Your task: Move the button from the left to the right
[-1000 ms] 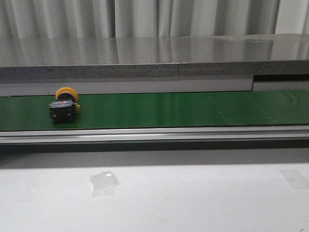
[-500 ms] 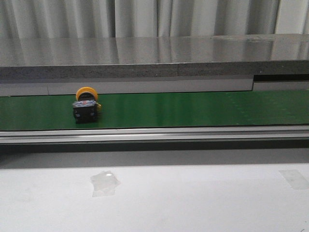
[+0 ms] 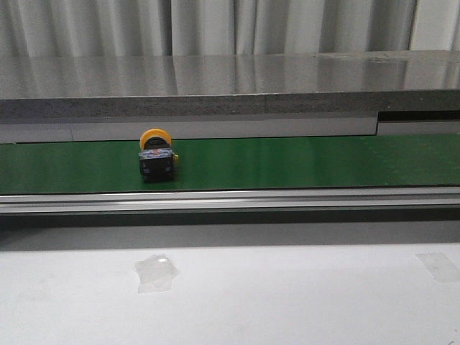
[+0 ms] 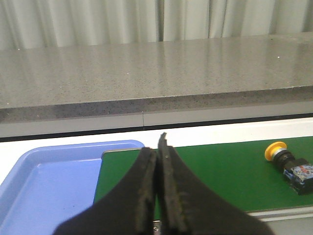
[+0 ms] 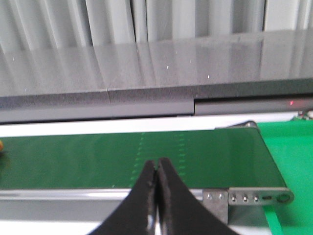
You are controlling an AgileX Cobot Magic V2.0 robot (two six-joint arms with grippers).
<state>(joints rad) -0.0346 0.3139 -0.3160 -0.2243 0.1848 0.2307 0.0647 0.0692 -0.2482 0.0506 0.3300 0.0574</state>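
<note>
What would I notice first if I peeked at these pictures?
The button with its bright yellow cap, sitting alone on the long green belt, toward the left side in the front view. Next, the two black grippers, left and right, each pinched shut on nothing in front of that belt. A blue tray sits at the belt's left end.

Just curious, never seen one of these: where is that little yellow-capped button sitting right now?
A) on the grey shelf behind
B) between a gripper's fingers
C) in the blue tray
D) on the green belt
D: the button rests on the green belt, with no gripper touching it.
</note>
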